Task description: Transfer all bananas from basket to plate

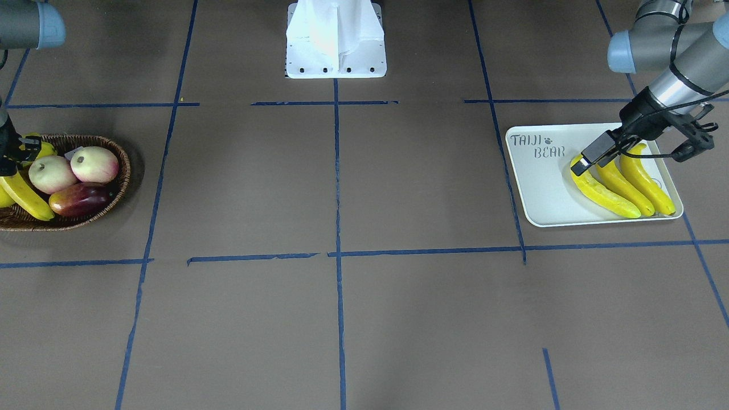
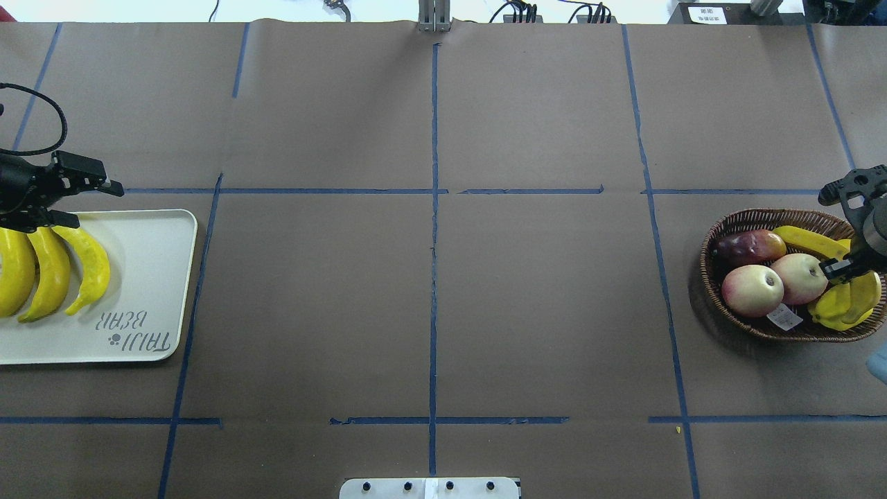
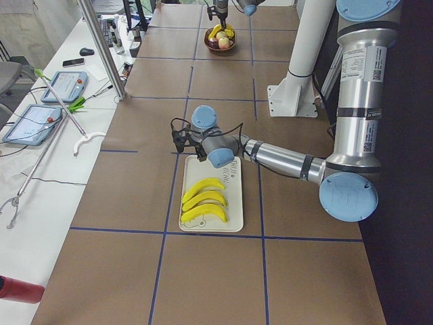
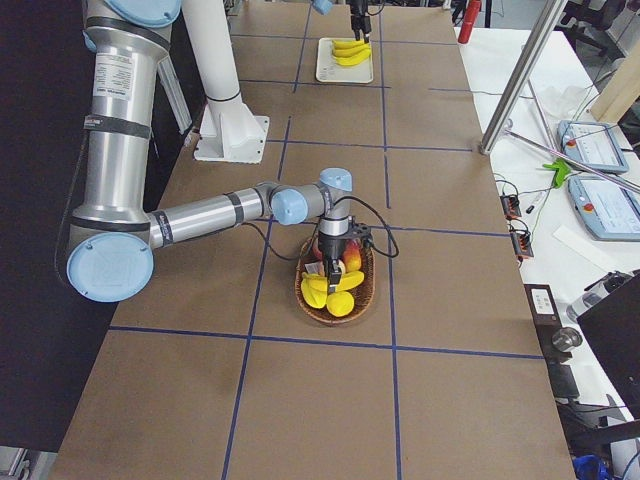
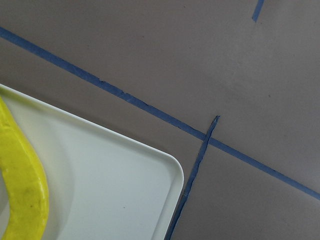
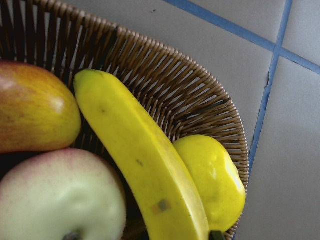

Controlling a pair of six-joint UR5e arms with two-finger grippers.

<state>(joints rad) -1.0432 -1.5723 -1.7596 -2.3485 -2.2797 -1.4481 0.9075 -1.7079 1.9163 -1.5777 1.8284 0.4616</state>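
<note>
One brown paper-covered table (image 2: pixel 527 312), marked off into a grid by blue tape (image 2: pixel 434 277), carries everything. Two grey arms reach over it, one at each end.

One plate (image 2: pixel 149 277) lies at the robot's left end: a pale cream rectangular tray with rounded corners and a raised rim, lettered "TAIJI BEAR" with a small paw print. One basket (image 2: pixel 748 222) sits well apart from it at the robot's right end. It is oval, shallow and woven of brown wicker.

Five bananas can be counted, all bright yellow, curved and smooth. Three lie side by side on the plate (image 2: pixel 52 274), curving the same way. Two show in the basket: one long banana (image 2: pixel 807 239) along its far wall and one more (image 2: pixel 849 305) beside a yellow lemon at the end under the arm, partly hidden.

Two round pink-cream apples (image 2: pixel 752 290) sit in the middle of the basket, touching each other, with one dark red fruit (image 2: pixel 750 246) just beside them.

The left pincer (image 2: pixel 95 205) hangs over the plate's far rim by the banana tips, its jaws apart and holding nothing. The right pincer (image 2: pixel 849 235) is low over the basket's bananas; I cannot tell whether it is open or closed.
</note>
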